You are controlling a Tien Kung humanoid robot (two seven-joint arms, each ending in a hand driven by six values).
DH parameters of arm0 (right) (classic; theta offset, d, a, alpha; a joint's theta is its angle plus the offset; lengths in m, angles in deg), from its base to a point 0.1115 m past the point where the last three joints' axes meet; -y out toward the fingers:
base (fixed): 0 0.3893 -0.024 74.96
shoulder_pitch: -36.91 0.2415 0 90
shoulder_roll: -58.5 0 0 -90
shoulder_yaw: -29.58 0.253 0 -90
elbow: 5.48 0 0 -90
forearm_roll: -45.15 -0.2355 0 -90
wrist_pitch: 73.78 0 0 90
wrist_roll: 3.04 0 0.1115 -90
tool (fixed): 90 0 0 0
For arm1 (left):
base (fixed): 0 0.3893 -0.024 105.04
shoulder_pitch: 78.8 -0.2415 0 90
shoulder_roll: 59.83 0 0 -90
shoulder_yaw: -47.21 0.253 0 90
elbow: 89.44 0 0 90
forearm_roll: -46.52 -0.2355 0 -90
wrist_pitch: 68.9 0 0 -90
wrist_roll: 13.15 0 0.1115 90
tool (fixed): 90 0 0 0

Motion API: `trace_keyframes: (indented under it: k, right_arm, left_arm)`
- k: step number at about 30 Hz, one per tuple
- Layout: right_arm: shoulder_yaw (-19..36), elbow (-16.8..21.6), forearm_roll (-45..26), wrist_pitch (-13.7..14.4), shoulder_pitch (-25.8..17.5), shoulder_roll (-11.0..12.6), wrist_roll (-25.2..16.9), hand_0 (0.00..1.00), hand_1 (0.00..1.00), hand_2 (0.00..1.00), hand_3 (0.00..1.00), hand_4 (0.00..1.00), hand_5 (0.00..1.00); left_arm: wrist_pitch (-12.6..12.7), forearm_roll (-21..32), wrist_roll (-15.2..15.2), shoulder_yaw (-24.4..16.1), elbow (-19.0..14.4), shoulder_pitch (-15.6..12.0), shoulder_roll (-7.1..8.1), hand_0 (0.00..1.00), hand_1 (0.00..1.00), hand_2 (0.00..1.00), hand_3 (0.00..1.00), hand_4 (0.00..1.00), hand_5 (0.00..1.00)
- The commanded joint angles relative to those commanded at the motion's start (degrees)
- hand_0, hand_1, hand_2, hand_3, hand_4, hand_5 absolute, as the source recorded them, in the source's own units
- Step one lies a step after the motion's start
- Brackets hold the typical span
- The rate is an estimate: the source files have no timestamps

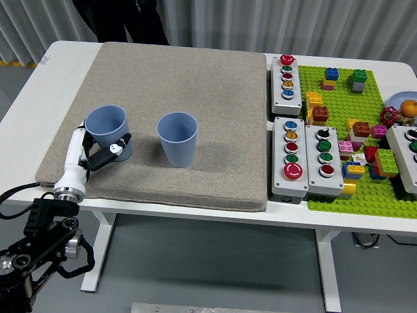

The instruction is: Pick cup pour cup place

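Note:
Two light blue cups stand on the beige mat (195, 78). The left cup (107, 127) is tilted slightly toward the left, and my left hand (91, 153) grips its lower body, white and black fingers wrapped around its near side. The other cup (177, 138) stands upright and apart, to the right of the held one. My left arm rises from the lower left corner. No right arm shows.
Grey button boxes (287, 85) (290, 156) line the mat's right edge. A green baseplate (365, 130) with several coloured bricks fills the right side. A person in dark clothes (127, 19) stands at the far side.

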Motion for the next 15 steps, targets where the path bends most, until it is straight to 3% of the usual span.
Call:
trace_keyframes:
  k: [15]
  right_arm:
    - [-0.11,0.04,0.01,0.08,-0.12,0.04,0.07,0.703,0.63,0.562,0.571,0.002,0.1]
  left_arm:
    - [0.07,-0.66,-0.01,0.16,-0.56,-0.16,0.03,0.552,0.582,0.757,0.771,0.731,0.099]
